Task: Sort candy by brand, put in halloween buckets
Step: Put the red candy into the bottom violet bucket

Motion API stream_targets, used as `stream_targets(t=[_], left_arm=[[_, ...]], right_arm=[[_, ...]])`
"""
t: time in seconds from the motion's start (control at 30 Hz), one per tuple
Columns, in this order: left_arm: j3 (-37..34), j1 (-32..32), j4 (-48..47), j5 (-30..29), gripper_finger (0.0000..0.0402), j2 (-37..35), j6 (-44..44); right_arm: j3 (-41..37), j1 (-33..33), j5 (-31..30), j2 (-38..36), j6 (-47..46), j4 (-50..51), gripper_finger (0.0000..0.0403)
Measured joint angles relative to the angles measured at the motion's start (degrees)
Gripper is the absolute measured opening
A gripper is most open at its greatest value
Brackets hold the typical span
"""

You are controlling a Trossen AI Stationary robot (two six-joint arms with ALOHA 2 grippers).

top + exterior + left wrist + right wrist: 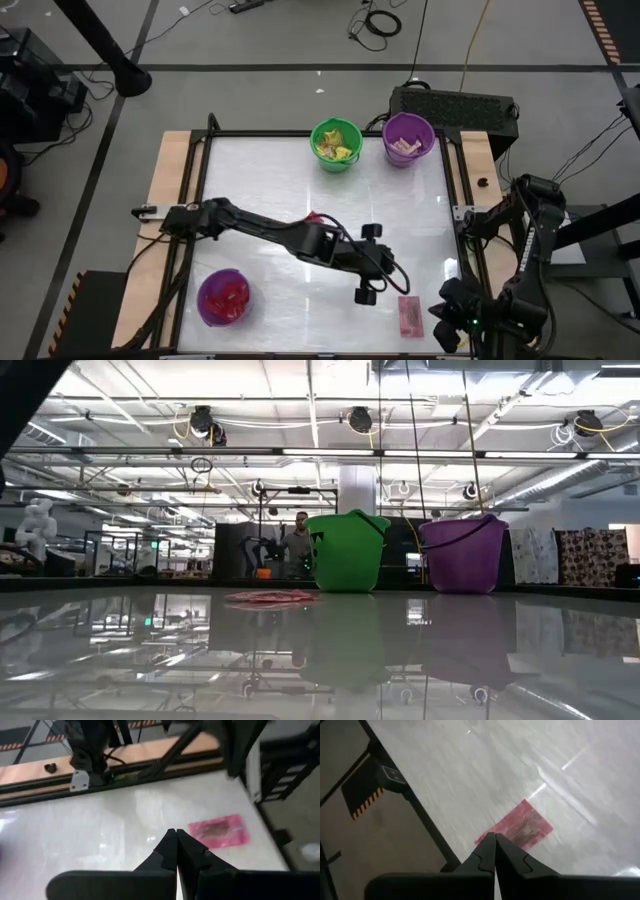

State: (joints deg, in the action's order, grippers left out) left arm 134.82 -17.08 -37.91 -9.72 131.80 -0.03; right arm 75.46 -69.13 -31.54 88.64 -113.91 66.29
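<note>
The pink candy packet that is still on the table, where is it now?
In the high view the pink packet lies flat near the table's front right corner, between the left gripper and the right gripper.

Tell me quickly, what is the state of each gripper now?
Left gripper: closed, holding nothing.
Right gripper: closed, holding nothing.
</note>
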Motion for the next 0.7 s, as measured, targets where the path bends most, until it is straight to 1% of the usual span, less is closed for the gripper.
stream_targets(t=[0.1,0.23,0.33,0.43,0.53,0.57,0.63,0.7], left_arm=[[0.15,-0.49,-2.02,0.08,0.0000,-3.09,-3.55],[0.12,-1.73,-4.75,0.19,0.0000,-3.68,-6.81],[0.02,-2.73,-11.07,0.51,0.0000,-3.92,-11.37],[0.20,-4.08,-22.89,2.40,0.0000,-5.56,-15.76],[0.11,-6.24,-35.81,2.56,0.0000,-6.94,-18.10],[0.09,-7.09,-38.52,1.98,0.0000,-7.17,-18.87],[0.04,-9.18,-43.81,-1.66,0.0000,-8.61,-20.74],[0.04,-11.24,-48.39,-5.97,0.0000,-10.87,-23.26]], right_arm=[[0.00,0.01,-0.51,0.27,1.57,0.05,0.0000],[0.00,0.01,-2.43,2.40,6.20,-0.57,0.0000],[0.00,0.75,-3.67,4.55,8.24,-0.58,0.0000],[0.00,2.78,-2.35,6.97,11.42,-1.20,0.0005],[-0.02,5.98,1.00,9.41,18.81,-5.03,0.0029],[-0.02,7.26,2.57,10.22,21.48,-6.02,0.0042],[-0.02,9.83,5.37,12.07,23.96,-5.77,0.0072],[-0.03,11.92,7.60,13.71,23.77,-3.54,0.0106]])
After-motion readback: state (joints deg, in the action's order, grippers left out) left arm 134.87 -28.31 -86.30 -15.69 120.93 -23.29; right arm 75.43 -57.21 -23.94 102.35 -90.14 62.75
